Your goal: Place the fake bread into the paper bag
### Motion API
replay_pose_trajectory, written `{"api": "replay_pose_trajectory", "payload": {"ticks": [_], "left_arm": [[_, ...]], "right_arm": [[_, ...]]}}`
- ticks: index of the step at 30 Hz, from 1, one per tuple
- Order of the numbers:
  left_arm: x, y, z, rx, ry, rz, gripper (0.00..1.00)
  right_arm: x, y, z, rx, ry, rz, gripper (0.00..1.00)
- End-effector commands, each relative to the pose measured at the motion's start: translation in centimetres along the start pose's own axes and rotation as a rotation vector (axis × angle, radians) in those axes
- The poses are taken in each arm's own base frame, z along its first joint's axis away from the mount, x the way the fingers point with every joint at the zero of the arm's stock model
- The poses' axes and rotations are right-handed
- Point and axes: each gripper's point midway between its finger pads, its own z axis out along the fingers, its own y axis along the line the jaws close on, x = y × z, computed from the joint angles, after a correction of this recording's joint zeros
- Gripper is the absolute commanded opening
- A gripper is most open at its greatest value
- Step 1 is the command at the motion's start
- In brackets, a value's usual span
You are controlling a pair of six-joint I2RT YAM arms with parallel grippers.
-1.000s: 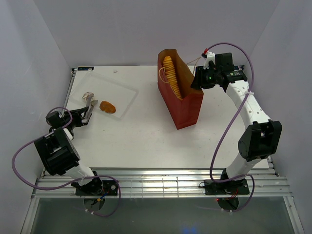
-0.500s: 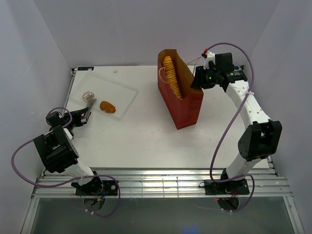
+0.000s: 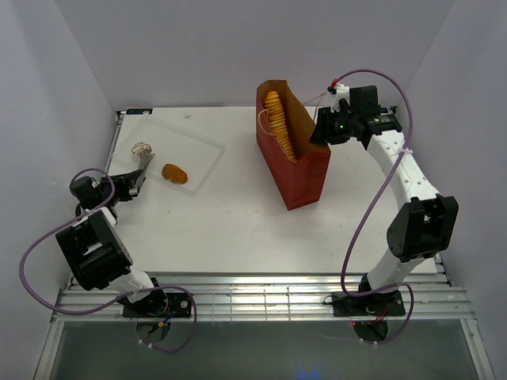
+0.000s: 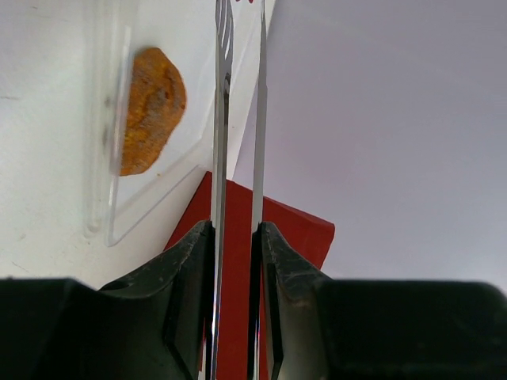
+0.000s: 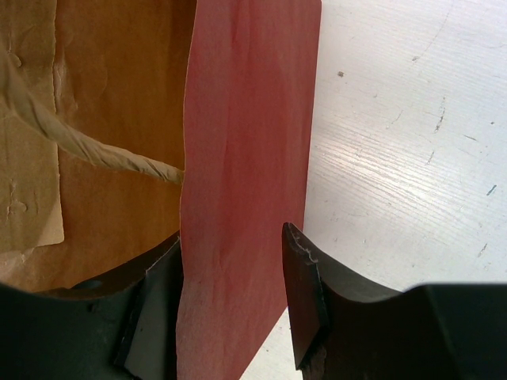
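**Tongs pinched narrow at the tray, right gripper open astride the bag's wall**

A white table (image 3: pixel 238 222) sits inside plain pale walls, the two arms rising from its near edge.

The left gripper (image 4: pixel 236 229) is clamped on a pair of long metal tongs (image 4: pixel 259 119), its fingers pressing the two blades close together with only a thin slit between them. From above, the tongs reach from the left gripper (image 3: pixel 131 186) to the near left corner of a clear plastic tray (image 3: pixel 202 146). Their tips end just beside a pale speckled piece (image 3: pixel 142 149); whether they touch it cannot be told. A brown croissant-like piece (image 3: pixel 175 173) lies on the tray to the right, apart from the blades.

Across the table, the right gripper (image 5: pixel 234 233) stands part open astride the upper wall of the paper bag (image 3: pixel 305 174), one finger inside and one outside. A tan string handle (image 5: pixel 87 146) hangs within. The bag stands upright and open, with the long ridged loaf (image 3: pixel 277 123) propped inside it.
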Motion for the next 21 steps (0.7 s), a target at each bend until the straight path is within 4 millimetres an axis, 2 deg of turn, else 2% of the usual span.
{"api": "replay_pose_trajectory", "payload": {"ticks": [1,5,8,14,15,16,17,18,21], "left_arm": [[1.9,-5.4,-2.0,0.121,0.039,0.163,0.01],[5.0,-8.2,-2.9,0.178,0.116,0.283,0.01],[8.6,-10.5,-3.5,0.233,0.205,0.371,0.02],[17.9,-15.0,-5.3,0.352,0.371,0.560,0.06],[20.2,-15.4,-5.8,0.370,0.421,0.586,0.06],[21.3,-15.6,-6.1,0.370,0.442,0.596,0.07],[22.7,-17.1,-7.0,0.410,0.451,0.645,0.07],[24.4,-17.7,-7.5,0.428,0.471,0.670,0.07],[27.6,-19.3,-9.7,0.483,0.504,0.722,0.09]], "right_arm": [[-2.5,0.8,-1.3,-0.006,-0.073,-0.031,0.51],[-2.5,0.9,-1.4,-0.004,-0.074,-0.028,0.51],[-2.8,0.9,-1.6,0.000,-0.081,-0.029,0.51],[-3.1,1.0,-2.1,0.008,-0.090,-0.027,0.51],[-3.1,1.0,-2.2,0.010,-0.090,-0.026,0.51],[-3.1,1.0,-2.2,0.010,-0.091,-0.027,0.51],[-3.1,1.0,-2.3,0.013,-0.092,-0.025,0.51],[-3.2,1.0,-2.3,0.013,-0.093,-0.025,0.51],[-3.1,1.0,-2.4,0.013,-0.093,-0.024,0.51]]}}
